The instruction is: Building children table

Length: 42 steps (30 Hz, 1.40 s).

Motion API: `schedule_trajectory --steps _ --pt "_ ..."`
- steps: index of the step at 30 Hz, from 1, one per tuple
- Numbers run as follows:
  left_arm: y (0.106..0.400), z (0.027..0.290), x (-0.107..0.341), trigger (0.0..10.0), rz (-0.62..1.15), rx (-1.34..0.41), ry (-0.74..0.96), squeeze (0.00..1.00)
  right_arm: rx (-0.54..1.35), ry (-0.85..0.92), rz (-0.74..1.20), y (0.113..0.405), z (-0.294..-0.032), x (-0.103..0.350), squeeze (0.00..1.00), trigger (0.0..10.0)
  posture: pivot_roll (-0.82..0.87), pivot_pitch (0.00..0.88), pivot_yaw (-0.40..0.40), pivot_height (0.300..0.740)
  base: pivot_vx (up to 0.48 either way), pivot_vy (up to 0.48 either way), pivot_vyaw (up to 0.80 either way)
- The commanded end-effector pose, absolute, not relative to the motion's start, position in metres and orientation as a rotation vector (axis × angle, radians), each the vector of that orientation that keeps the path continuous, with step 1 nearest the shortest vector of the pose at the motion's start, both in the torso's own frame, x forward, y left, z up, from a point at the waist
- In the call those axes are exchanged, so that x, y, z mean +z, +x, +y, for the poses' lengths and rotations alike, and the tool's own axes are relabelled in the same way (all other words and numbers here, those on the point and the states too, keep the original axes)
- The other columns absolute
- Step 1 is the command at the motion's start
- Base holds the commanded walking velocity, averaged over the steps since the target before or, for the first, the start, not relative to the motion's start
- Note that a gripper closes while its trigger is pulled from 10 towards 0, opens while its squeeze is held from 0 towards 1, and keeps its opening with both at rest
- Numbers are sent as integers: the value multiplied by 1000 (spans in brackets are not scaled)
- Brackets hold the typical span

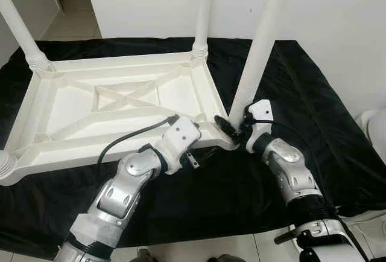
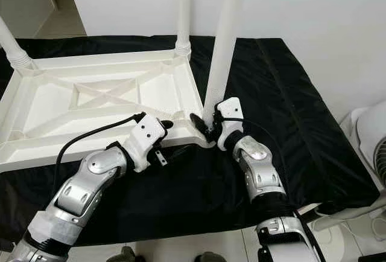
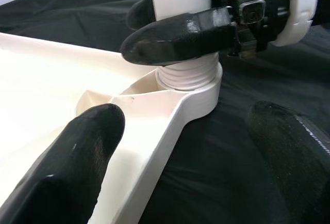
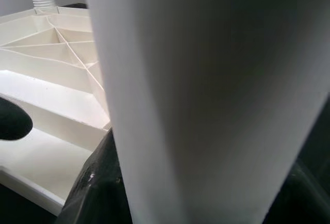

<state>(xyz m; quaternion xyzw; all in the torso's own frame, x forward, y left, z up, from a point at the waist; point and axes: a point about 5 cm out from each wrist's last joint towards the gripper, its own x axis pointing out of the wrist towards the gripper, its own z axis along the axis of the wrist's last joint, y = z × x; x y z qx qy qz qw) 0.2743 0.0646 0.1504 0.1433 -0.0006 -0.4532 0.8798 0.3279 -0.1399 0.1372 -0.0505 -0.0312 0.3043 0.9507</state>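
The white plastic table top (image 1: 120,102) lies upside down on a black cloth (image 1: 313,111) that covers the desk. Three legs already stand up from its corners. The fourth leg (image 1: 259,51) is at the near right corner, and its ridged end sits in the round socket (image 3: 198,87) there.

The right pincer (image 1: 232,128) is clenched around this leg, low down, just above the socket. One black finger (image 3: 175,38) wraps across the front of the leg. The left pincer (image 3: 180,146) is released, with its two fingers spread wide. One finger is over the inside of the table top and the other is out over the cloth, so the rim near the corner lies between them.

The leg looks hard, smooth and light, like a hollow plastic pipe. Smooth plastic can slip when it is turned, so a tight hold low on the leg seems best. Holding it high up could make it tip. The table top looks stiff because of the crossed ribs underneath. It is probably light too, so it may slide on the cloth. Holding the rim close to the corner should keep it from moving.
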Motion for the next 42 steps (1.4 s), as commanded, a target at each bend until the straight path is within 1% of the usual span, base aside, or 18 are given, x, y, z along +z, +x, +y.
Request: schedule_trajectory --steps 1,4,5,6,9,16,18,20,23,24,26,29,32,36,37,38,39,42 --pt "271 62 150 10000 10 -987 299 0 607 -81 13 324 -143 119 0 0 -51 34 19 740 0 0 0" --pt "271 61 149 10000 14 -991 300 0 602 -74 8 322 -143 119 0 0 -57 35 22 740 0 0 0" --pt "271 61 149 10000 17 -992 301 0 590 -72 5 322 -143 118 0 627 -57 35 22 740 0 0 0" --pt "272 62 149 10000 14 -987 300 0 577 -56 -2 321 -143 120 0 10000 -59 35 24 740 0 0 0" --pt "275 63 149 10000 19 -966 287 0 557 -43 -22 319 -140 123 0 10000 -61 35 25 740 0 0 0" --pt "278 66 147 10000 18 -929 287 0 402 8 -59 320 -135 132 0 10000 -61 31 19 740 0 0 0" --pt "278 66 147 10000 18 -921 288 0 320 35 -68 320 -135 134 0 10000 -60 30 16 740 0 0 0" --pt "278 66 147 10000 17 -919 287 0 284 36 -69 320 -134 134 0 10000 -59 29 13 740 0 0 0" --pt "280 68 147 10000 15 -909 286 0 159 30 -92 314 -129 136 0 10000 -59 28 9 740 0 0 0" --pt "280 68 147 10000 15 -909 286 0 159 30 -92 314 -129 136 0 10000 -59 28 9 740 0 0 0" --pt "281 68 148 10000 13 -903 285 0 56 74 -103 310 -124 138 0 10000 -63 26 6 740 0 0 0" --pt "281 67 148 10000 11 -902 286 0 21 88 -106 308 -123 139 0 10000 -63 26 6 740 0 0 0" --pt "282 66 148 10000 8 -909 286 0 35 95 -113 306 -110 143 0 10000 -70 24 10 740 0 0 0" --pt "281 65 148 10000 7 -920 291 0 34 94 -117 305 -113 145 0 10000 -72 23 9 740 0 0 0" --pt "281 66 148 10000 7 -920 291 0 43 102 -120 305 -114 145 506 10000 -71 23 9 740 0 0 0" --pt "281 66 148 10000 7 -920 291 0 43 102 -120 305 -114 145 506 10000 -71 23 9 740 0 0 0" --pt "282 66 148 10000 8 -918 290 0 49 115 -129 304 -114 146 1000 10000 -69 23 7 740 0 0 0" --pt "282 66 148 10000 7 -917 289 0 63 123 -137 304 -115 147 1000 10000 -67 24 4 740 0 0 0"
